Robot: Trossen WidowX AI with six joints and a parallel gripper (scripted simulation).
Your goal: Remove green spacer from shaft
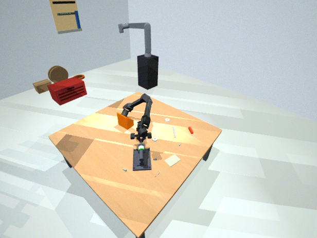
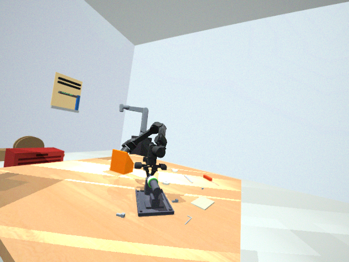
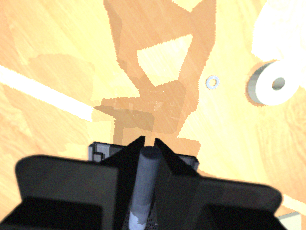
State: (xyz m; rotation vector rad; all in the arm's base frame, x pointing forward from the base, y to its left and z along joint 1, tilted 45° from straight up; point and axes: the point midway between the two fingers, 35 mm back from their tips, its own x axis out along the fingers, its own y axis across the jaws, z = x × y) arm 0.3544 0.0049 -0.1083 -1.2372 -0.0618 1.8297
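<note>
My gripper [image 1: 141,140] [image 2: 150,173] [image 3: 149,141] is shut on the dark shaft [image 3: 145,177], which runs lengthwise between the fingers in the wrist view. In the top and exterior views, a white band with green edges, the green spacer [image 1: 139,149] [image 2: 156,181] among them, sits around the shaft line in front of the fingers. It lies against the dark cylindrical part [image 1: 141,155] [image 2: 155,188] over the base plate [image 1: 136,166] [image 2: 142,211]. The other spacers and the gap at the housing block cannot be told apart. No green spacer shows on the table.
An orange block [image 1: 125,121] [image 2: 121,162] stands behind left. A white ring [image 1: 154,139] [image 3: 278,83] and a small washer [image 3: 212,82] lie beyond the fixture. A pale square [image 1: 172,160] [image 2: 203,202], bolts [image 1: 124,170] [image 2: 120,215] and a hex key [image 1: 157,174] lie around it.
</note>
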